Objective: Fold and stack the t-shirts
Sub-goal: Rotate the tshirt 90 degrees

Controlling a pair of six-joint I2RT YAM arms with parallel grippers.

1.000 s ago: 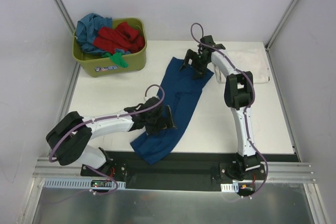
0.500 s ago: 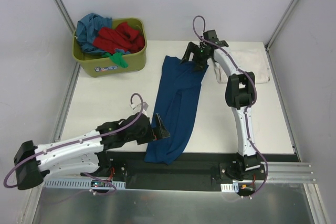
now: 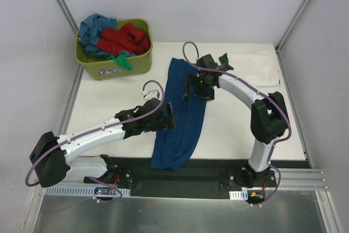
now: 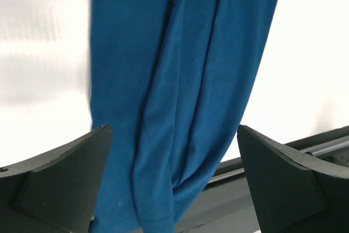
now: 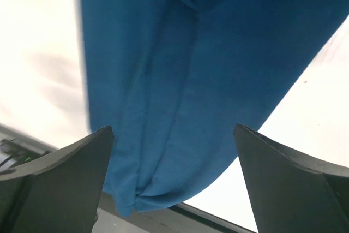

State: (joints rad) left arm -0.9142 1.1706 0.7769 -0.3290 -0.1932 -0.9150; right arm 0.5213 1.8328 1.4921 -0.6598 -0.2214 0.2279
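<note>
From my station I saw the blue t-shirt (image 3: 182, 115) lying in a long, narrow, creased strip down the middle of the table (image 3: 109, 99). Its near end was draped over the front edge onto the black rail (image 3: 210, 170). The left gripper (image 3: 170, 119) hung at the strip's left border, jaws spread wide and holding nothing. In its wrist view both fingers (image 4: 65, 184) framed the cloth. The right gripper (image 3: 197, 88) sat over the strip's far part, likewise wide and empty, though I could not quite tell whether it brushed the fabric. A white t-shirt (image 3: 256, 68) lay flat at the far right corner. A red t-shirt (image 3: 122, 37), a teal t-shirt (image 3: 90, 28) and a green t-shirt (image 3: 123, 61) were heaped in the olive tub (image 3: 109, 71) at far left.
</note>
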